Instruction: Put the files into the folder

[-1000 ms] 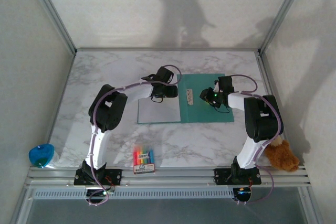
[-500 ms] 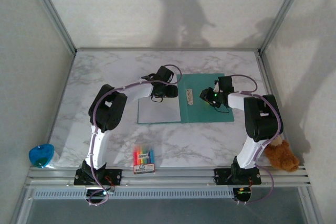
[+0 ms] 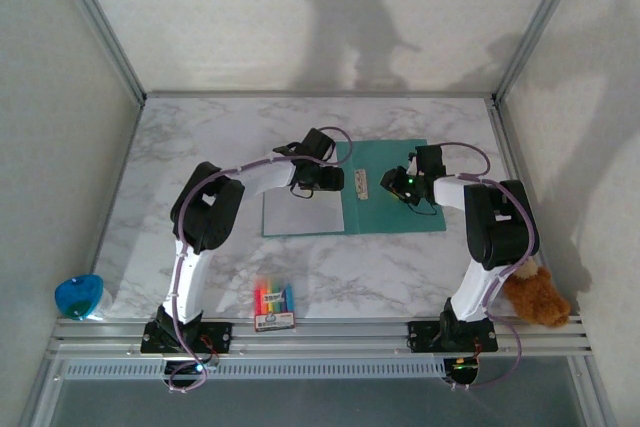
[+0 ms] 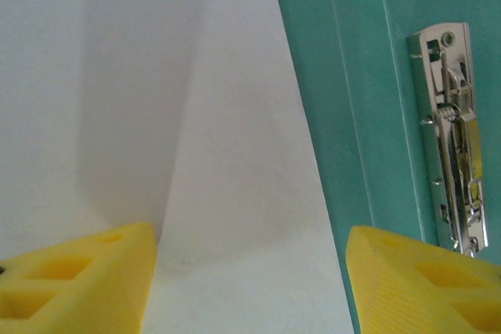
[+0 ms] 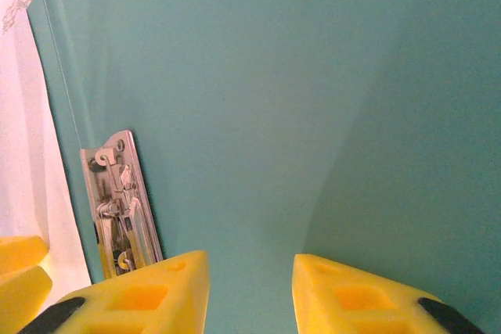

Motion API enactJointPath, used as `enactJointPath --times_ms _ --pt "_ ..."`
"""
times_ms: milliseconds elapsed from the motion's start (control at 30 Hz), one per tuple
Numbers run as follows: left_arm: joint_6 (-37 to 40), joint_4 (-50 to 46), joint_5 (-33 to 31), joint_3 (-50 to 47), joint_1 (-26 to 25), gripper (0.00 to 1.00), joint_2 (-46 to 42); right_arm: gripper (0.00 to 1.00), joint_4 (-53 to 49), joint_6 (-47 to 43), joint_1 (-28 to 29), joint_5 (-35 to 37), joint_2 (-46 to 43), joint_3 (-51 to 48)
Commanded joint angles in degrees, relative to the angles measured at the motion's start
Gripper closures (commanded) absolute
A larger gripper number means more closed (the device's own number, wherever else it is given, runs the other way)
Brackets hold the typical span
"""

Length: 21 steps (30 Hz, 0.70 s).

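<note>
The teal folder (image 3: pixel 400 209) lies open in the middle of the table. The files (image 3: pixel 298 214) are pale sheets lying flat on its left panel. My left gripper (image 3: pixel 336 179) hovers low over the sheets' right edge by the spine. Its yellow fingers (image 4: pixel 74 279) stand wide apart, and the top sheet (image 4: pixel 243 193) lies flat between them, not pinched. The metal clip (image 4: pixel 455 138) sits on the teal just to the right. My right gripper (image 3: pixel 392 185) is low over the right panel (image 5: pixel 313 99), open with bare teal between its fingers (image 5: pixel 145 295). The clip (image 5: pixel 121 201) is at its left.
A small colourful crayon box (image 3: pixel 275 305) lies near the front edge between the arm bases. A blue object (image 3: pixel 78 295) sits at the front left corner and a brown teddy (image 3: pixel 535 295) at the front right. Frame posts and pale walls enclose the table.
My left gripper has slid a little right toward the folder's spine and now sits just left of the clip in the top view. The right arm has stayed still.
</note>
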Motion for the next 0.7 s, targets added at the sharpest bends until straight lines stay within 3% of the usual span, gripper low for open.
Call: enactJointPath --times_ms 0,367,667 --pt "2.37 -1.17 3.57 -0.70 -0.78 0.36 -1.71 0.66 -0.88 0.77 0.09 0.60 1.74 0.33" --pt "3.89 -1.17 6.75 -2.68 -0.77 0.37 -1.98 0.67 -0.84 1.11 0.21 0.49 2.09 0.55" --pt "4.41 -3.90 1.67 -2.36 -0.18 0.37 -2.83 0.67 -1.30 0.95 0.16 0.63 1.69 0.55"
